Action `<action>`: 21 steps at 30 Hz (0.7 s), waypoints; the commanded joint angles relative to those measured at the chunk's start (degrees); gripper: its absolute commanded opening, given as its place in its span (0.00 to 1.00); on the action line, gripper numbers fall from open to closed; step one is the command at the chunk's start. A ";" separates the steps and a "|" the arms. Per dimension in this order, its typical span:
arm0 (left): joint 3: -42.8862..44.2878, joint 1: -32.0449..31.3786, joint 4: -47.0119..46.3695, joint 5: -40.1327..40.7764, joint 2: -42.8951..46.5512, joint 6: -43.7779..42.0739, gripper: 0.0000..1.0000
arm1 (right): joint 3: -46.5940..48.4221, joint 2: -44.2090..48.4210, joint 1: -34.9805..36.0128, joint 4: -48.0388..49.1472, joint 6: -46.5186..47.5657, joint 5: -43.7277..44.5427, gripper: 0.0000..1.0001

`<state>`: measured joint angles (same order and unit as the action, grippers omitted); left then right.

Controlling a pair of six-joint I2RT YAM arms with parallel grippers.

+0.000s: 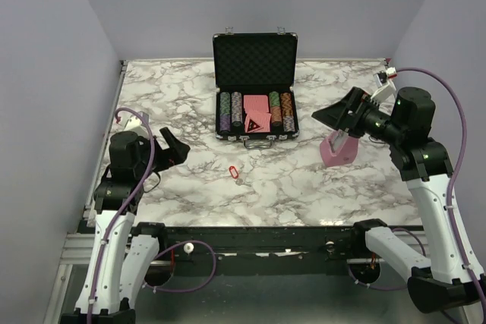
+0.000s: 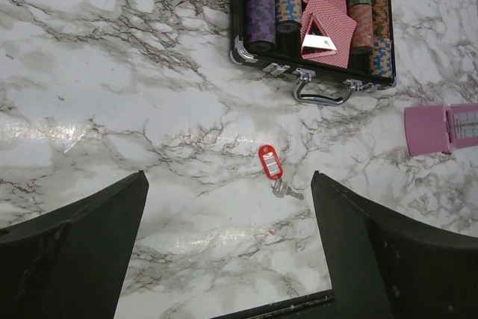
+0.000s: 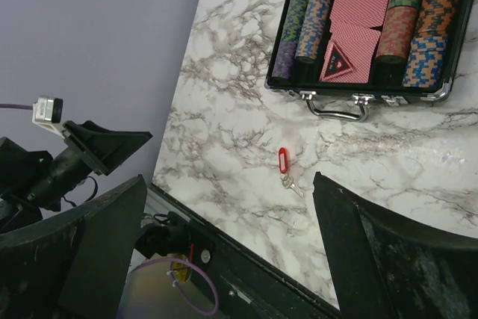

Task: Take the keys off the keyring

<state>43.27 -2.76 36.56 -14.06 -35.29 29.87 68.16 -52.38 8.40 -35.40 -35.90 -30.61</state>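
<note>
The red oval keyring (image 1: 232, 170) lies flat on the marble table in front of the case, with a small silvery key (image 1: 239, 180) attached at its near end. It shows in the left wrist view as keyring (image 2: 270, 160) and key (image 2: 284, 190), and in the right wrist view as keyring (image 3: 282, 160) and key (image 3: 293, 184). My left gripper (image 1: 176, 148) is open and empty, raised at the left of the table, well left of the keyring (image 2: 228, 177). My right gripper (image 1: 334, 117) is open and empty, raised at the right (image 3: 229, 178).
An open black poker case (image 1: 255, 58) with chip stacks and pink cards stands at the back centre, its silver handle (image 1: 258, 143) facing the keyring. A pink block (image 1: 338, 151) stands under the right gripper. The table's front edge (image 1: 250, 227) is near.
</note>
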 commanded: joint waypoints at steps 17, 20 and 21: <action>-2.05 -16.91 -2.63 0.60 -0.65 -0.87 0.99 | -5.75 0.70 1.35 11.57 -9.10 -10.61 1.00; -1.87 -23.23 -2.37 5.53 -4.34 0.45 0.99 | -6.03 -1.57 3.19 8.00 -7.45 -7.20 1.00; -1.87 -25.43 -2.54 6.84 -5.31 1.06 0.99 | -5.07 -2.98 4.42 5.71 -6.30 -5.44 1.00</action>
<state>41.01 -20.86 34.00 -14.52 -36.47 29.45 62.94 -52.31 10.15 -27.70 -43.09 -36.93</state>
